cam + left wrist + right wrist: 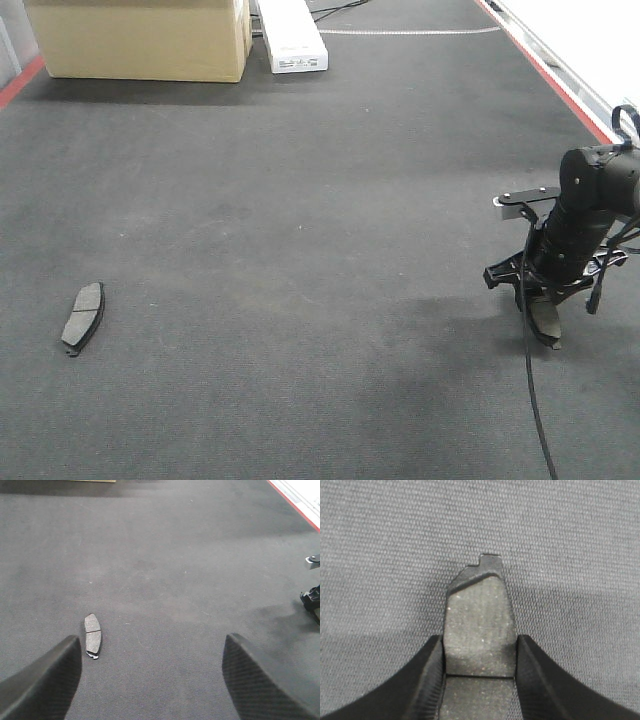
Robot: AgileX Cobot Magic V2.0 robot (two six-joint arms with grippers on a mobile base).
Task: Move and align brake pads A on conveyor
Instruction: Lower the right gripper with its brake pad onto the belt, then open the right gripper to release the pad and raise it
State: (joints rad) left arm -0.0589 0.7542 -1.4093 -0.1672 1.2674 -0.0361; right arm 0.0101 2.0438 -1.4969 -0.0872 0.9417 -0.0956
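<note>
One brake pad (pixel 83 317) lies flat on the dark conveyor (pixel 300 250) at the near left, friction face up. It also shows in the left wrist view as the brake pad (pixel 93 635), just inside the left finger. My left gripper (pixel 152 640) hangs above the belt, open and holding nothing. At the right, my right gripper (pixel 540 308) is shut on a second brake pad (pixel 479 615) across its width. This held pad (pixel 546 320) is about level, close to the belt. I cannot tell whether it touches.
A cardboard box (pixel 140 38) and a white carton (pixel 293 35) stand at the far end of the belt. Red edge stripes (pixel 545 70) run along both sides. A black cable (pixel 533 400) trails from the right arm toward the front.
</note>
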